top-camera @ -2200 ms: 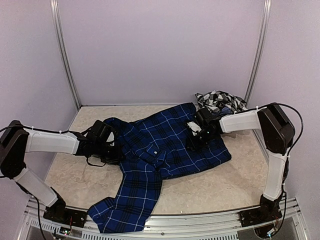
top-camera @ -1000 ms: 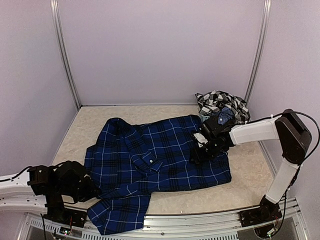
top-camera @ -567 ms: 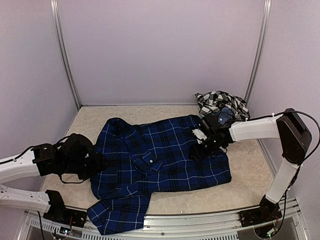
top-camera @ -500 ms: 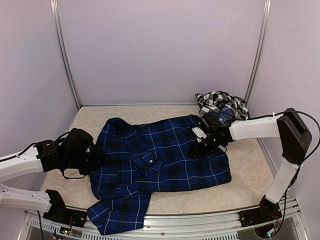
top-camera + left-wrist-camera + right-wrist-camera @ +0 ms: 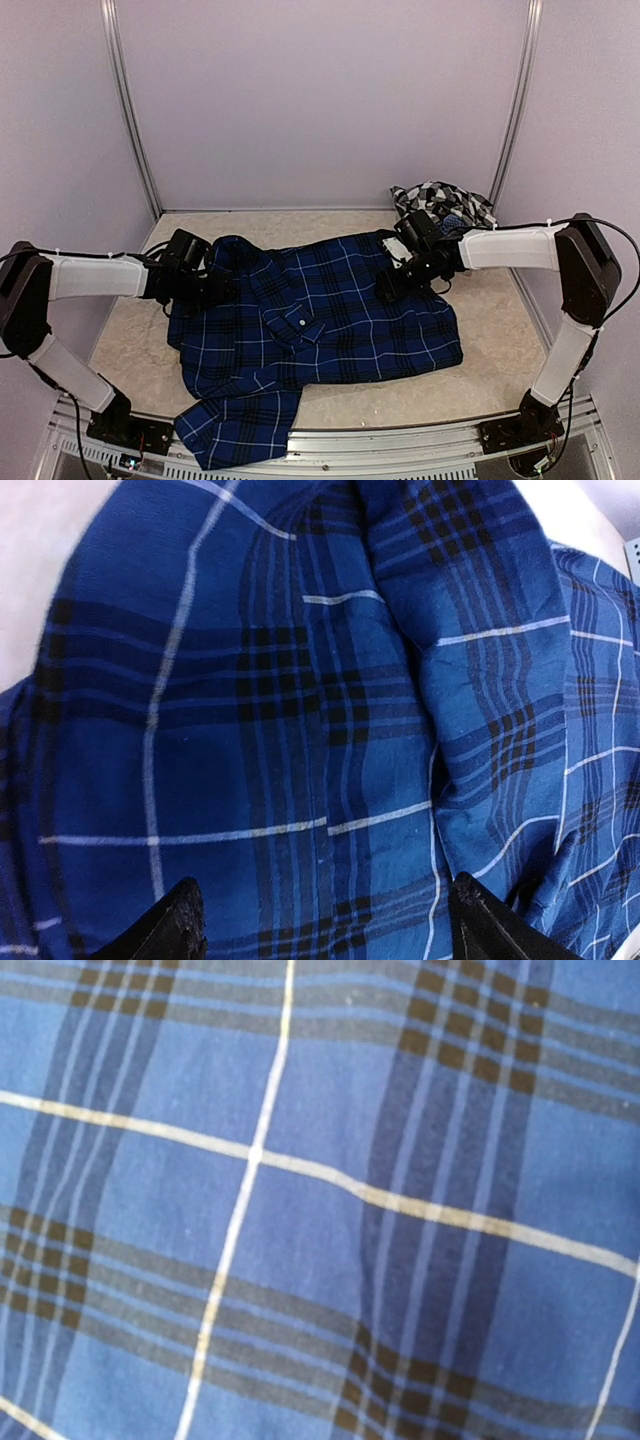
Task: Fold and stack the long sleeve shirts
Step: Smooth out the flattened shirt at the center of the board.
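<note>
A navy blue plaid long sleeve shirt lies spread across the middle of the table, one sleeve trailing to the near edge. My left gripper is at the shirt's left shoulder. In the left wrist view it stands open just above the blue cloth, with nothing pinched between its fingertips. My right gripper sits low on the shirt's upper right part. The right wrist view shows only plaid cloth and no fingers. A black-and-white checked shirt lies crumpled at the back right.
Lilac walls with metal posts close in the table on three sides. A metal rail runs along the near edge, and the trailing sleeve reaches it. Bare tabletop shows at the right front.
My left arm swung from the near left corner up to the shirt's left shoulder, and its gripper opened on the way. The right gripper crept slightly toward the back.
</note>
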Controlling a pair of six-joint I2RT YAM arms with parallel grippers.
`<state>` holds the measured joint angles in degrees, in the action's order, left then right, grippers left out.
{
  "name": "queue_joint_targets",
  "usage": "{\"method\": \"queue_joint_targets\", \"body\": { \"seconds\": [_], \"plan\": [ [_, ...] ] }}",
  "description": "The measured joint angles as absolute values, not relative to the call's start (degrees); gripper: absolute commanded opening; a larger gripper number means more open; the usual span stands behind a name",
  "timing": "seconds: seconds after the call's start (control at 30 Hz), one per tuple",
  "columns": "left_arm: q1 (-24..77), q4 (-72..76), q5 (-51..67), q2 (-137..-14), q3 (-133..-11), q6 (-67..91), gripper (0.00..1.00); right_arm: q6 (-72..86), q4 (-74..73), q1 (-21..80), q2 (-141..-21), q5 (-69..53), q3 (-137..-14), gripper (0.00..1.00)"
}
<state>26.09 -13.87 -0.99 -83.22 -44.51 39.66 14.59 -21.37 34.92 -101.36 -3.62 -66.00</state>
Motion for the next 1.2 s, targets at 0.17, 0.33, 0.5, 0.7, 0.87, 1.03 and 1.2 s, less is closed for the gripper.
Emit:
{"method": "queue_joint_targets", "body": {
  "seconds": [0.17, 0.33, 0.5, 0.7, 0.87, 1.03, 1.2],
  "plan": [
    [25.82, -8.43, 2.48, -90.83, -44.97, 38.35, 0.81, 14.63, -21.58, 34.74, -101.36, -4.21, -66.94, 0.62],
    [25.56, -4.6, 4.14, -96.03, -47.03, 37.39, 0.82, 14.7, -21.56, 34.7, -101.36, -5.02, -66.96, 0.62],
    [24.53, -1.34, 4.97, -99.2, -49.25, 36.6, 0.83, 14.85, -21.54, 34.7, -101.36, -5.56, -66.59, 0.62],
    [23.0, -0.62, 5.82, -103.31, -53.87, 35.07, 0.83, 15.16, -21.1, 34.7, -101.34, -5.8, -64.62, 0.62],
    [21.3, -1.87, 5.91, -108.47, -60.64, 33.01, 0.84, 15.77, -20.67, 34.7, -101.19, -6.13, -62.22, 0.62],
    [19.07, -3.55, 6.26, -113.45, -67.7, 31.35, 0.84, 16.12, -20.27, 34.7, -100.73, -6.26, -60.77, 0.62],
    [18.35, -5.17, 6.68, -118.74, -75.42, 29.74, 0.85, 16.14, -19.81, 34.68, -100.51, -5.72, -60.64, 0.62]
  ]
}}
